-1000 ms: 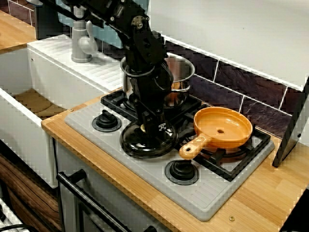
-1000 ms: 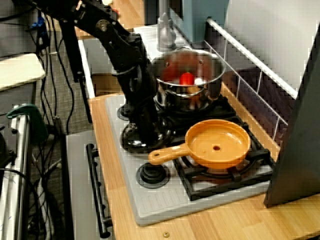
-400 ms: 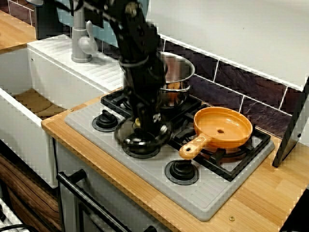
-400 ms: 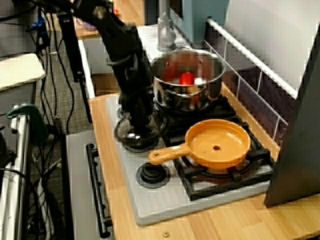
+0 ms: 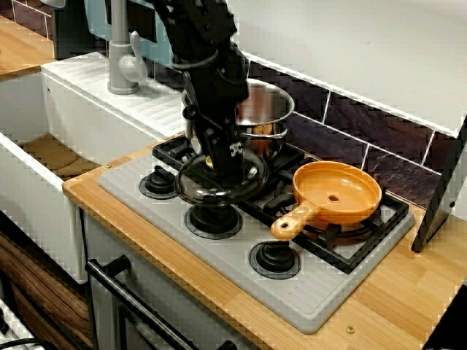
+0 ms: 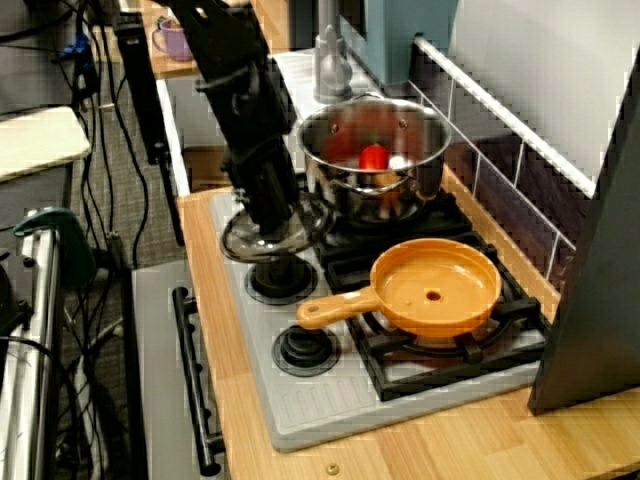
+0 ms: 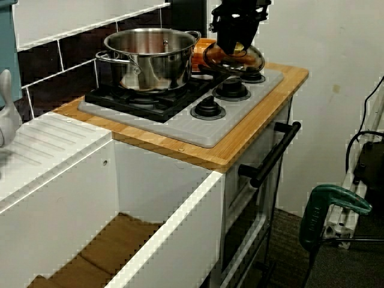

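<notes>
On the grey stove (image 5: 314, 288) in a wooden counter (image 5: 408, 292), the gripper (image 5: 221, 159) is clamping the lid (image 5: 219, 186) by its knob. A second ago the lid was resting on the stove. Now it is hanging above the dial (image 5: 212, 219), just beside the pot (image 5: 270, 109).

Three fixed looks, each turned on the stove (image 5: 310, 288). From above, off the stove's front edge: near, facing the tiled wall behind it. From above, off the stove's pan end: near, facing along it toward the sink end. From the side, low beyond the stove's sink end: farther off, facing back along it. Shared by all three: stove top, steel pot (image 5: 281, 117), orange pan (image 5: 350, 200).
</notes>
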Tool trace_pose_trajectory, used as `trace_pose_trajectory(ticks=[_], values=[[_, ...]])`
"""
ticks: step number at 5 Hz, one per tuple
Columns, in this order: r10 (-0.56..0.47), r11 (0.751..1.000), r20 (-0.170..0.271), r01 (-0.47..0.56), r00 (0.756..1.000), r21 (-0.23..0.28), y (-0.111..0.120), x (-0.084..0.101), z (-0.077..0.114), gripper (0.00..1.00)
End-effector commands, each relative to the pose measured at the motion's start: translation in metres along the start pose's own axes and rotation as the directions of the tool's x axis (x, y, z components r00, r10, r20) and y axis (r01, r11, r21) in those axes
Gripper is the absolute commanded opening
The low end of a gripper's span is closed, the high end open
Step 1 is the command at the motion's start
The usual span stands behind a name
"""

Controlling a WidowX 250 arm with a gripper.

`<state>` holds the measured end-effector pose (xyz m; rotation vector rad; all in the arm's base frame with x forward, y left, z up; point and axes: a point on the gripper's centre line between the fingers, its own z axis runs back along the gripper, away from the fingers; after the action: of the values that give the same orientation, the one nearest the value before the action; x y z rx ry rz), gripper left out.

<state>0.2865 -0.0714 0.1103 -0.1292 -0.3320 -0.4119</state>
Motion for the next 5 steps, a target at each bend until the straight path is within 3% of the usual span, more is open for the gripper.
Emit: trace_pose_trajectory(ticks=[1, 4, 5], values=[[-0.076, 0.997, 0.101, 0.078, 0.992, -0.017, -0.021, 0.015, 0.034, 0.0], [-0.204, 0.977, 0.169, 0.211, 0.964, -0.021, -0.08, 0.033, 0.045, 0.0], [-0.209, 0.977, 0.165, 0.214, 0.964, -0.01, -0.08, 0.046, 0.042, 0.0]])
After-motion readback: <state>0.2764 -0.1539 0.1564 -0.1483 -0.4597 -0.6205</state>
